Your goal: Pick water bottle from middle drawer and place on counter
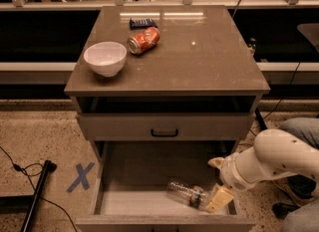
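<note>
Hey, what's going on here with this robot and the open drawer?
The robot's arm reaches in from the right, and its hand is open inside the pulled-out middle drawer, at the right end of a water bottle lying on its side near the drawer's front. The bottle isn't gripped yet. On the counter sit a white bowl, a tipped orange soda can and a small blue packet.
</note>
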Controlling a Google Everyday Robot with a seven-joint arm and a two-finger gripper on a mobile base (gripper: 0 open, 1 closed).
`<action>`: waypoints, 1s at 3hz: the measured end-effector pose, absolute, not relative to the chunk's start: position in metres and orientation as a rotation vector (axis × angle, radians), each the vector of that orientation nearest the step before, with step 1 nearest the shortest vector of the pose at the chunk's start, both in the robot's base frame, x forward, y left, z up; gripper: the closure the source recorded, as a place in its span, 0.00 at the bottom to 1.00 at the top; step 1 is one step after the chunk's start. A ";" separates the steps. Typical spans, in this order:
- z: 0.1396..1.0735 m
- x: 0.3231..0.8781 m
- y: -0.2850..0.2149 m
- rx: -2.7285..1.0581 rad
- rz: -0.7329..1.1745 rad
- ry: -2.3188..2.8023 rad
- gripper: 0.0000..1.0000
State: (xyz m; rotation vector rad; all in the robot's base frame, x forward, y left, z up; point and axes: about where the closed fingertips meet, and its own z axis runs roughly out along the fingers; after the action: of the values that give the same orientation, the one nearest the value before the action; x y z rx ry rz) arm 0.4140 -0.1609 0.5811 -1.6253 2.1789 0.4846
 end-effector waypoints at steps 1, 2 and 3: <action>0.537 0.431 -0.153 -1.586 0.485 2.173 0.41; 0.507 0.444 -0.146 -1.556 0.480 2.174 0.44; 0.481 0.457 -0.144 -1.522 0.480 2.187 0.38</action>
State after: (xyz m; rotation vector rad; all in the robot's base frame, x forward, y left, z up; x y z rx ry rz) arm 0.4574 -0.1444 0.4807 -1.5222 2.1875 0.4802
